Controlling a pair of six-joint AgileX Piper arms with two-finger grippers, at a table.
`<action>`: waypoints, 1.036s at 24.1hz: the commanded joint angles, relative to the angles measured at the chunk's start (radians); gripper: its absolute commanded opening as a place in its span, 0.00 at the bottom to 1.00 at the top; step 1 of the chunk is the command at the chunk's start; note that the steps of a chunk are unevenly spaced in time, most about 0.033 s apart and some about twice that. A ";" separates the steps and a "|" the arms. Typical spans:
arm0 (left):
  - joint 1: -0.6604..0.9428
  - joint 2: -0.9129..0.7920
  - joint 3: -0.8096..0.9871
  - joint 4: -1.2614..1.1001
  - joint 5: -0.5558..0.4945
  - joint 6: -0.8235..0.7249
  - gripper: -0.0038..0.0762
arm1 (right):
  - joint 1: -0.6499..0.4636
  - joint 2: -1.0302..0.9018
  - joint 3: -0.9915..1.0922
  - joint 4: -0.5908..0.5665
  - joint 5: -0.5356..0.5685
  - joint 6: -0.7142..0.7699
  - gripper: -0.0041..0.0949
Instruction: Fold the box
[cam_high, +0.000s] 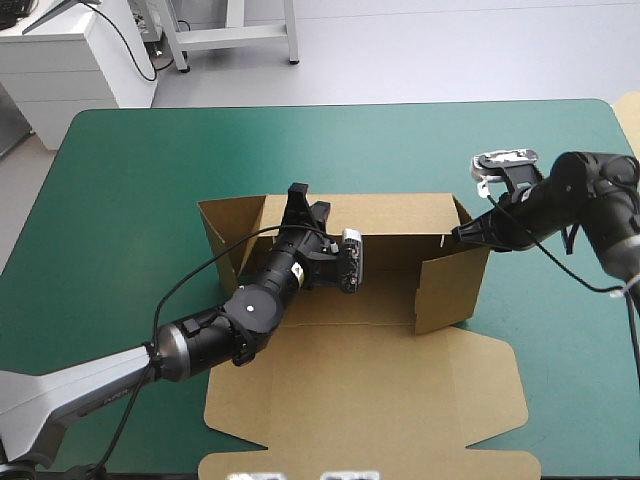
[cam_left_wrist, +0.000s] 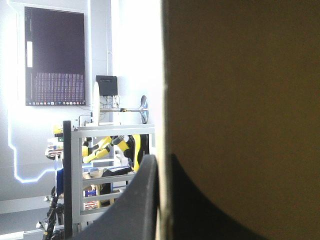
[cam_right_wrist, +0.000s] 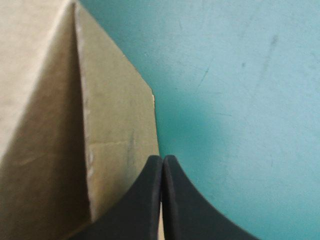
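Teal-green surface (cam_high: 130, 200) shows either side of the box (cam_high: 390, 400), lid flat. One clamped: left claw (cam_high: 308, 203) on its back wall, right claw (cam_high: 462, 236) shut beside its right wall. Best: hold walls square, tuck slowly.

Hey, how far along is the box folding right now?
Done: the box has its back wall and side walls raised. In hand: left end effector pinches the back wall, right end effector nothing. Left: tucking walls; the lid lies flat.
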 joint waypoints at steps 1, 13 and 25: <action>0.001 -0.025 -0.029 0.065 0.035 -0.016 0.04 | -0.008 -0.128 0.080 0.095 -0.156 -0.105 0.02; 0.001 -0.023 -0.029 0.065 0.035 -0.020 0.04 | -0.008 -0.285 0.373 0.257 -0.399 -0.415 0.10; 0.001 -0.023 -0.029 0.062 0.065 -0.017 0.04 | -0.008 -0.304 0.377 0.298 -0.286 -0.569 0.51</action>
